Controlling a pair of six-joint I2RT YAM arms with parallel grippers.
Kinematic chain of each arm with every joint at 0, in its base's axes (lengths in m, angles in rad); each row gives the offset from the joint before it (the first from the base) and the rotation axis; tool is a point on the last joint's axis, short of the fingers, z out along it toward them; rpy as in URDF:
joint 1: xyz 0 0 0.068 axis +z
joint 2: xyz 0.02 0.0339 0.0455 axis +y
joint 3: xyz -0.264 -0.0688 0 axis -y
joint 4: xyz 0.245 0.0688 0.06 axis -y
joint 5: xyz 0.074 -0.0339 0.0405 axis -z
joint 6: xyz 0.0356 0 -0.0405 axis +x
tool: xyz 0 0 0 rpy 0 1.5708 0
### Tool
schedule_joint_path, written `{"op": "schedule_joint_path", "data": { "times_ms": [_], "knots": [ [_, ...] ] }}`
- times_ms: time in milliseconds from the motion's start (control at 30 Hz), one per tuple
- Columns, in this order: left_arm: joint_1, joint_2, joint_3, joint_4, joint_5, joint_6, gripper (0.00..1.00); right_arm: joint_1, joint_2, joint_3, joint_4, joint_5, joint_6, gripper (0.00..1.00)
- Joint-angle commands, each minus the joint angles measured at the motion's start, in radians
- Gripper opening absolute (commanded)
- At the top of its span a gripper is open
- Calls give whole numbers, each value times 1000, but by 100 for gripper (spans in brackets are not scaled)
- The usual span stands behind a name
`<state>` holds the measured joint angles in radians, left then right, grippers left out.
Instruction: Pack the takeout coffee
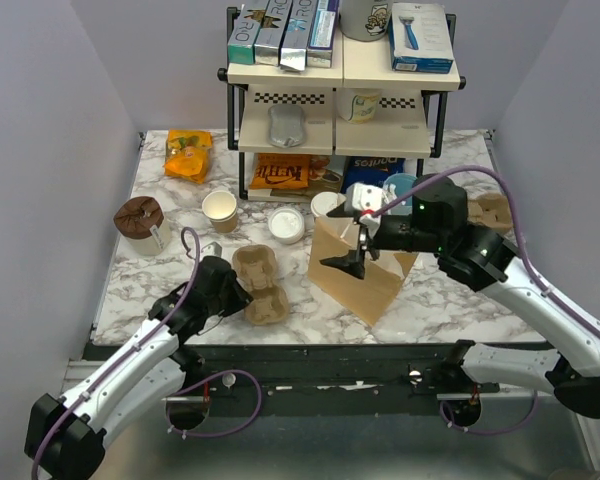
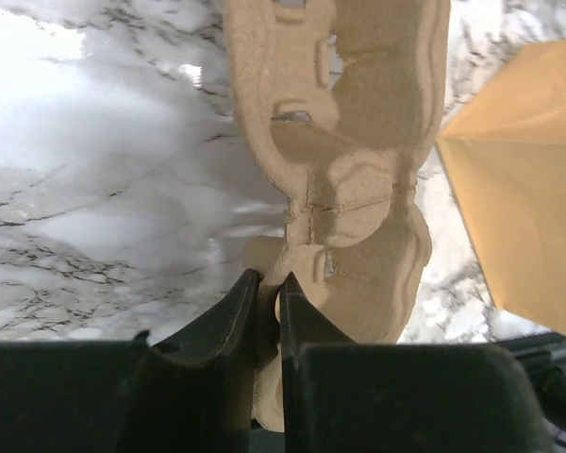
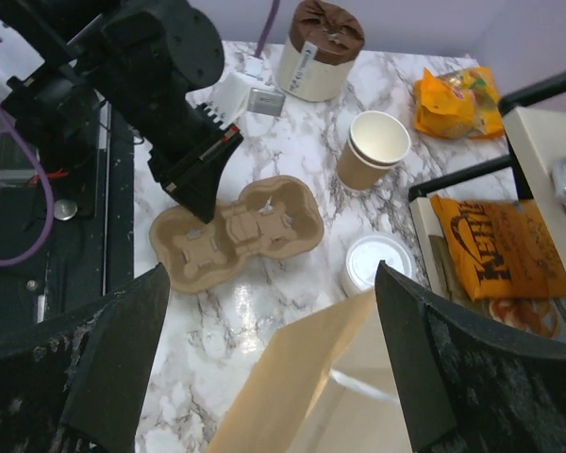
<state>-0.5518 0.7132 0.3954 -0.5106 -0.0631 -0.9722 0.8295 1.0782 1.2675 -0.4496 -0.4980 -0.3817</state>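
Pulp cup carrier (image 2: 358, 189) lay on the marble table (image 1: 150, 265), and I had the left jaws pinched nearly shut on its near rim. My right jaws stood wide open, holding nothing, above the mouth of the brown paper bag (image 1: 365, 280). The takeout coffee (image 1: 287, 224) sat upright on the table, white lid on, between the lidless cup (image 1: 220, 210) and the bag.

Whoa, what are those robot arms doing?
The left gripper is pinching the edge of a cardboard cup carrier that lies on the table. The right gripper hangs open over the paper bag. The coffee, with its white lid, sits on the table near the bag and is not yet packed.
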Motion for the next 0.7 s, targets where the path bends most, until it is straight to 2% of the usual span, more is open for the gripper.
{"op": "schedule_joint_path", "data": {
  "times_ms": [0, 200, 267, 400, 667],
  "knots": [
    [1, -50, 80, -55, 119, 76, 2, 94, 81, 81, -41, 53, -115, 98],
    [-5, -110, 201, -212, 71, 105, 0, 230, 213, 121, -86, 268, -134, 98],
    [-5, -127, 218, -239, 34, 109, 0, 258, 268, 144, -99, 349, -92, 98],
    [-5, -133, 244, -244, 45, 133, 0, 275, 422, 205, -123, 348, -88, 98],
    [-7, -123, 286, -267, 63, 198, 0, 293, 588, 256, -95, 279, -194, 96]
  ]
}}
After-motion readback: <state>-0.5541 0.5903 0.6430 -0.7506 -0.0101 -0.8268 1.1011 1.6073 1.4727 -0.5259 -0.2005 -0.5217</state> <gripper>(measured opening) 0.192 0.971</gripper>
